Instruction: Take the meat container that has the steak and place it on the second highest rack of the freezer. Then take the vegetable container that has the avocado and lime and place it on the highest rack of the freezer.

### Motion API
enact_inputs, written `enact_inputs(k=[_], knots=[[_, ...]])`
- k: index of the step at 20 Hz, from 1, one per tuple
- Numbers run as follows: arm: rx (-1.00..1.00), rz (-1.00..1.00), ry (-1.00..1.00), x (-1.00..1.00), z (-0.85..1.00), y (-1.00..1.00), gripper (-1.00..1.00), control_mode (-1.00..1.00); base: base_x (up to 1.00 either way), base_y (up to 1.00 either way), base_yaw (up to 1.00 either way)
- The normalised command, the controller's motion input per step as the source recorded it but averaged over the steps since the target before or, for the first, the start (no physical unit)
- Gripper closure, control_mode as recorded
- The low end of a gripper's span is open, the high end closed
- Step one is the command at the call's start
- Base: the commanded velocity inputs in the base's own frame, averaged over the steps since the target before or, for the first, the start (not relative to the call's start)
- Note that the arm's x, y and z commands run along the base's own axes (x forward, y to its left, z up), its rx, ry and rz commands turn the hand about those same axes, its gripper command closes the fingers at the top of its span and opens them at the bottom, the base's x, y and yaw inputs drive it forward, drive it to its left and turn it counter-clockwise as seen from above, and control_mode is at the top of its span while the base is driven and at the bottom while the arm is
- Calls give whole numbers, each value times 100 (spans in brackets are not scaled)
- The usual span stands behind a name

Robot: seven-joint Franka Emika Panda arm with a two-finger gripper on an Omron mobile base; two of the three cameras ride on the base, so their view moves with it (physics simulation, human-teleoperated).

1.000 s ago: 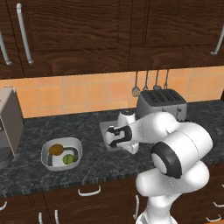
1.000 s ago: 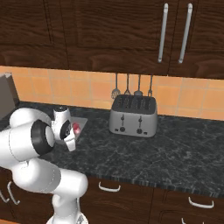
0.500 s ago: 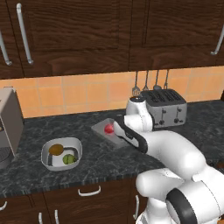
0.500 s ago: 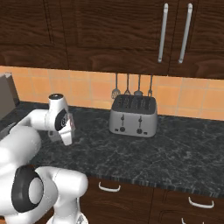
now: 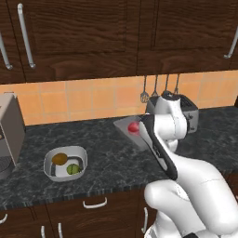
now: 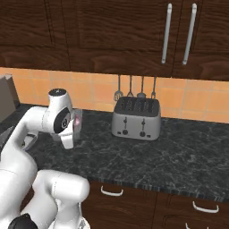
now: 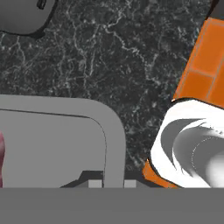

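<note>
Matt grey, plastic-looking meat container (image 5: 126, 126) under a smooth red steak (image 5: 134, 127). Speckled dark stone bench (image 5: 111, 158), lightly polished. Brushed-metal toaster (image 6: 136, 119). Glossy dark wood cabinets (image 5: 93, 37) with satin metal handles (image 6: 167, 33). Smooth white bowl (image 5: 65, 163). Glazed orange tiles (image 5: 83, 100).

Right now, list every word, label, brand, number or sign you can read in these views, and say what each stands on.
None: no readable text anywhere.
The toaster front has small dark knobs, no legible markings.
The meat container, the white bowl, the cabinets and the grey appliance at the left are blank.
</note>
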Motion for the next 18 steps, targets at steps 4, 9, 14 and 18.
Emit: enact_inputs(k=[4,9,14,18], knots=[[5,-34,5,-50,64,-58,100,-100,0,0,0],[6,-17,2,-46,36,-29,100,-100,0,0,0],[0,1,0,-14,29,-18,100,-100,0,0,0],[0,0,0,-43,16,6,100,-100,0,0,0]])
